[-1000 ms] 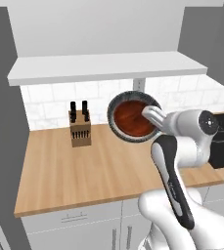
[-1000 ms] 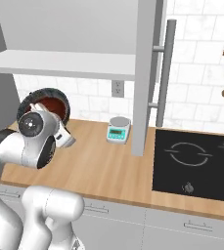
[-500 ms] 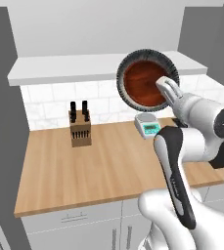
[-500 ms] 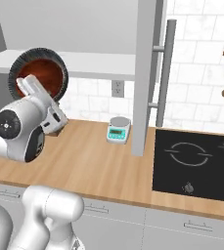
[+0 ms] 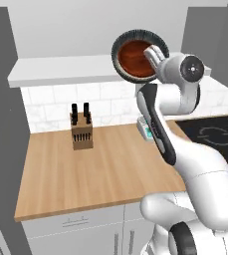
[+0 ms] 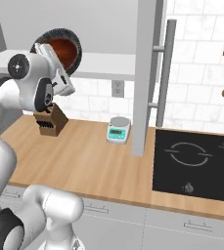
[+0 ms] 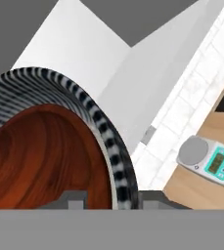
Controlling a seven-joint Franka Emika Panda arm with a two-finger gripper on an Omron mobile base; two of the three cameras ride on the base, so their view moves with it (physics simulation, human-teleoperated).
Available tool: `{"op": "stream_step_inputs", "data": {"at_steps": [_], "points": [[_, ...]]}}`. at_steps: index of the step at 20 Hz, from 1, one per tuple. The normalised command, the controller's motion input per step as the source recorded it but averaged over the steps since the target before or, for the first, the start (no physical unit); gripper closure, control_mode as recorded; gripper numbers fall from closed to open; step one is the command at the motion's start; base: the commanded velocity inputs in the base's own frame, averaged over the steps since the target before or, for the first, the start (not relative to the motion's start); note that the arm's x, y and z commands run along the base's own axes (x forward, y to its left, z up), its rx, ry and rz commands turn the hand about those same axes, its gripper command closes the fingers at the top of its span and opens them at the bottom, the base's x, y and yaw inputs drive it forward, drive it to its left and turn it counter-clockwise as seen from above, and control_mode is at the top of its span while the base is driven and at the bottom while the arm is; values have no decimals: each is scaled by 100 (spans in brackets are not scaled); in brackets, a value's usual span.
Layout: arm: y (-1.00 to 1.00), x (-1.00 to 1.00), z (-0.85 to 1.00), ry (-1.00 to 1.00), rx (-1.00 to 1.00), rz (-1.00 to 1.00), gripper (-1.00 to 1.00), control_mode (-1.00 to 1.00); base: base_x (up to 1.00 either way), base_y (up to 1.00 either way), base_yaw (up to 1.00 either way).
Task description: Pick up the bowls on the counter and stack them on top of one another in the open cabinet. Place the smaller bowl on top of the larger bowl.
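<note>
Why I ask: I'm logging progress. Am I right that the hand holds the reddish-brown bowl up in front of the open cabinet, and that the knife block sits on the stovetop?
One thing is off. The knife block sits on the counter, not on the stovetop, as the left base view shows. The rest holds: the hand holds the reddish-brown bowl up in front of the open cabinet.

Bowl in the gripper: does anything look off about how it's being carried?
Yes. The reddish-brown bowl is tipped almost on edge in front of the open cabinet, its inside facing sideways rather than up, with the gripper clamped on its rim.
</note>
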Motion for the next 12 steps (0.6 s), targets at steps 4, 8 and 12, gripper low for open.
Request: {"op": "stream_step_inputs", "data": {"at_steps": [4,8,12], "points": [[1,44,19,19,0,0,100,-100,0,0,0],[0,39,-45,0,-8,0,100,-100,0,0,0],[1,92,-34,0,-7,-3,100,-100,0,0,0]]}}
